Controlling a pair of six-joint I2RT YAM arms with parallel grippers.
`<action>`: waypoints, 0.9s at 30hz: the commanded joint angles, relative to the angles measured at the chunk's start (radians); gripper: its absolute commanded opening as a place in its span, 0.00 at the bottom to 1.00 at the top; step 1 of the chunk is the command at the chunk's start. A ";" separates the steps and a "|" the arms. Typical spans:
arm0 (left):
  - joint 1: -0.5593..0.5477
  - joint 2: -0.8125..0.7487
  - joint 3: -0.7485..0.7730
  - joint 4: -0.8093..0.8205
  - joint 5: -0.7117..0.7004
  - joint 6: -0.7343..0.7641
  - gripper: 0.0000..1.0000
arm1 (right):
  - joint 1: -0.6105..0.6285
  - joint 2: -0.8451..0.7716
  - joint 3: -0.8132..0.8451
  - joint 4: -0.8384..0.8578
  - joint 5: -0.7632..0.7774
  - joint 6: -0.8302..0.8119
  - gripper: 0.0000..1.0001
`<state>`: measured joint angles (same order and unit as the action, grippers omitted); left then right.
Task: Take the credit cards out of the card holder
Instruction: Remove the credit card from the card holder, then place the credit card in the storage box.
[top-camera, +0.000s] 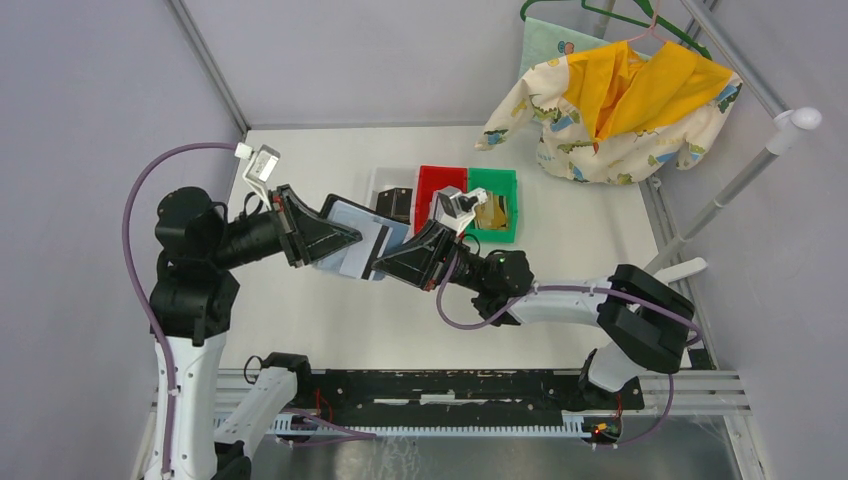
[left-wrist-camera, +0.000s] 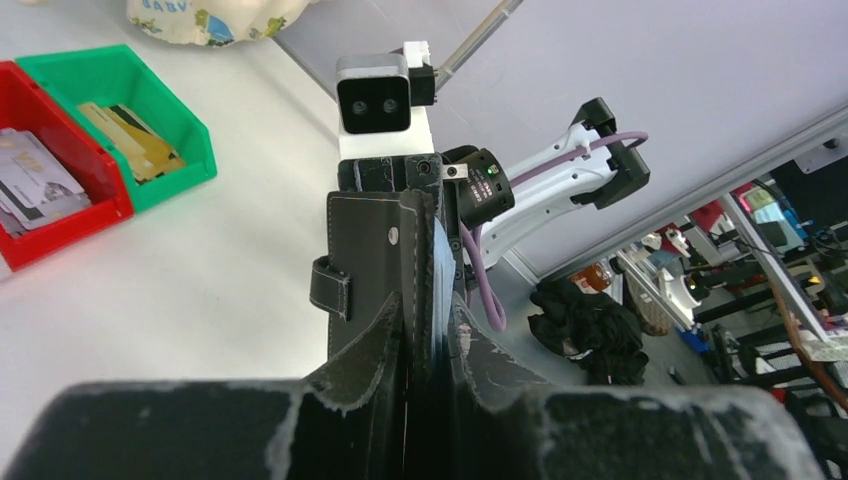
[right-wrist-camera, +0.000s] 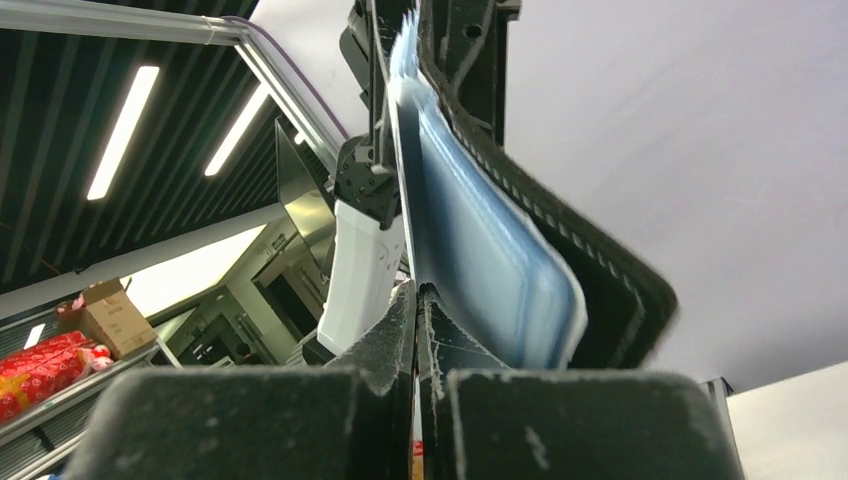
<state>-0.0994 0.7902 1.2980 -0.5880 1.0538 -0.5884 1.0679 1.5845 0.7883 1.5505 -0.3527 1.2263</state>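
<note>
While the card holder hangs open in mid-air over the table, just in front of the bins, the left gripper is clamped on its black cover, closure tab facing out in the left wrist view. Right gripper comes in from the opposite side, fingers pressed together at the edge of the blue-grey inside. Can't tell from the right wrist view whether a card is actually caught between them or only the lining. Progress looks well along: gold cards lie in the green bin, grey cards lie in the red bin, and something dark sits in the white bin, possibly black cards, too small to confirm. A white card with a black stripe shows in the holder, but I can't say how many are left. My guess: last one or two pulls, then drop into a bin.
</note>
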 joint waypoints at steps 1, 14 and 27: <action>0.003 0.005 0.109 0.004 -0.044 0.061 0.03 | -0.041 -0.057 -0.070 0.137 -0.025 0.020 0.00; 0.002 0.017 0.155 -0.169 -0.196 0.321 0.03 | -0.389 -0.329 -0.217 -0.449 -0.224 -0.141 0.00; 0.003 -0.007 0.147 -0.170 -0.157 0.319 0.02 | -0.508 0.017 0.344 -1.449 0.046 -0.735 0.00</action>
<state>-0.0994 0.7952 1.4277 -0.7849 0.8677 -0.3012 0.5671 1.4761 1.0115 0.3336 -0.3981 0.6300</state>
